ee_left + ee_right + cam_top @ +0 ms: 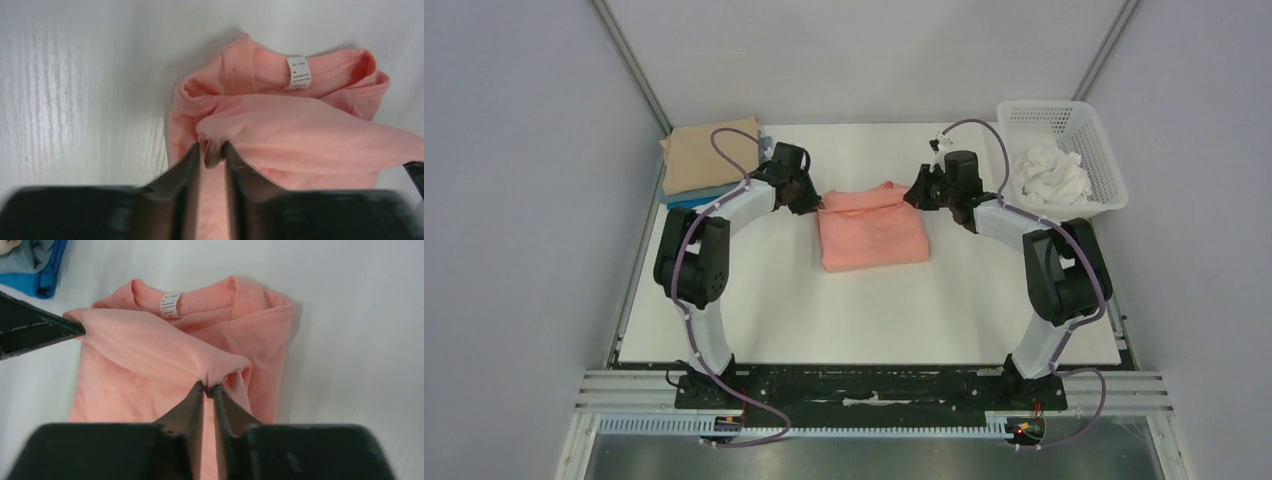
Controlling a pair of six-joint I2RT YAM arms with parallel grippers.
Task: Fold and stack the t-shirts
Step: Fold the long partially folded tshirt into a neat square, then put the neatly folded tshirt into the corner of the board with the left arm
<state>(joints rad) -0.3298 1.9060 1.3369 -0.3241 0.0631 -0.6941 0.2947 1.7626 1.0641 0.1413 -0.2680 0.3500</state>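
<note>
Pink shirt: laid folded at the centre of the table.
Left gripper: fingers clamped on its 10 o'clock corner.
Right gripper: fingers clamped on its 2 o'clock corner.
Stack: tan-topped, set at 10 o'clock.

Pink t-shirt on table.
My left gripper and right gripper sit at its far corners.

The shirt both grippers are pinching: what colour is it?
The shirt is plain salmon pink, clearest in the left wrist view.
</note>
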